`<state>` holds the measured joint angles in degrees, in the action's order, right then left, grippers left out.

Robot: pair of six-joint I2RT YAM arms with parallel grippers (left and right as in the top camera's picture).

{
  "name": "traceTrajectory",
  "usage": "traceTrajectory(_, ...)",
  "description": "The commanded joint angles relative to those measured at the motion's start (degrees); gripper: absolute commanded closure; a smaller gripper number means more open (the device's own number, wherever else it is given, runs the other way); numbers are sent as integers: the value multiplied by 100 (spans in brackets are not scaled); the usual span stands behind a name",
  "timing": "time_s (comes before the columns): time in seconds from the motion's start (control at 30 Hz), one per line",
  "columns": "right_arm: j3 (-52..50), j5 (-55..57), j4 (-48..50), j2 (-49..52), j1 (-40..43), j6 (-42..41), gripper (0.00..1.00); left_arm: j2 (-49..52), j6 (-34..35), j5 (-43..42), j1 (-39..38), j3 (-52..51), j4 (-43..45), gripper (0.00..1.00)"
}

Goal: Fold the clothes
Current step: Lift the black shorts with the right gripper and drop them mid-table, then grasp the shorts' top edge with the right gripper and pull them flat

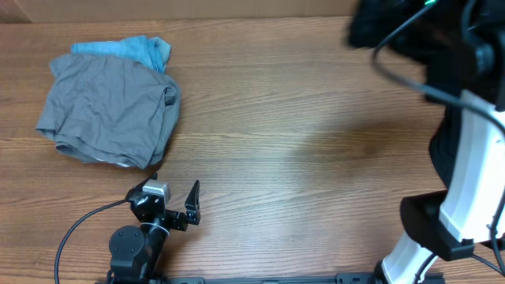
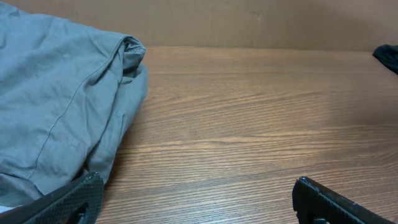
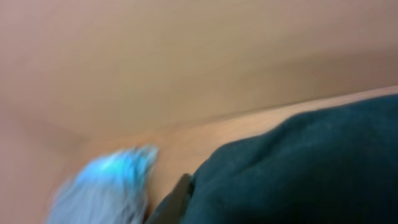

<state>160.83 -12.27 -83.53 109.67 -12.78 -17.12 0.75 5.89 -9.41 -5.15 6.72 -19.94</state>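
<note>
A grey garment point(image 1: 110, 106) lies folded at the table's far left, on top of a light-blue garment point(image 1: 130, 49) that peeks out behind it. My left gripper point(image 1: 175, 184) is open and empty, just in front of the grey garment's near edge. In the left wrist view the grey garment point(image 2: 56, 106) lies beyond the left finger of this gripper point(image 2: 198, 186). My right arm reaches to the far right corner, where a black garment point(image 1: 371, 24) hangs raised. The right wrist view is blurred. There the black garment point(image 3: 298, 168) fills the jaws of my right gripper point(image 3: 205, 205), and only one finger shows.
Bare wooden table point(image 1: 300, 142) stretches between the two arms. The right arm's white base point(image 1: 442, 229) stands at the front right. The grey and light-blue pile point(image 3: 106, 186) shows far off in the right wrist view. A bit of black cloth point(image 2: 387, 56) shows at the far right of the left wrist view.
</note>
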Motion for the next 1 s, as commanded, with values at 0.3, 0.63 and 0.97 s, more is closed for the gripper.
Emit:
traceTrajectory(0.3,133,870,-1355,181,282,507,0,-48,55,-7,39,-70,11,0)
traceTrajectory(0.63,-2669,577,-216,472,249,916,0,-48,55,-9,39,-70,11,0)
traceTrajectory(0.97,-5104,-85,2887,1174,173,1853,5,-48,55,-9,39,-70,11,0)
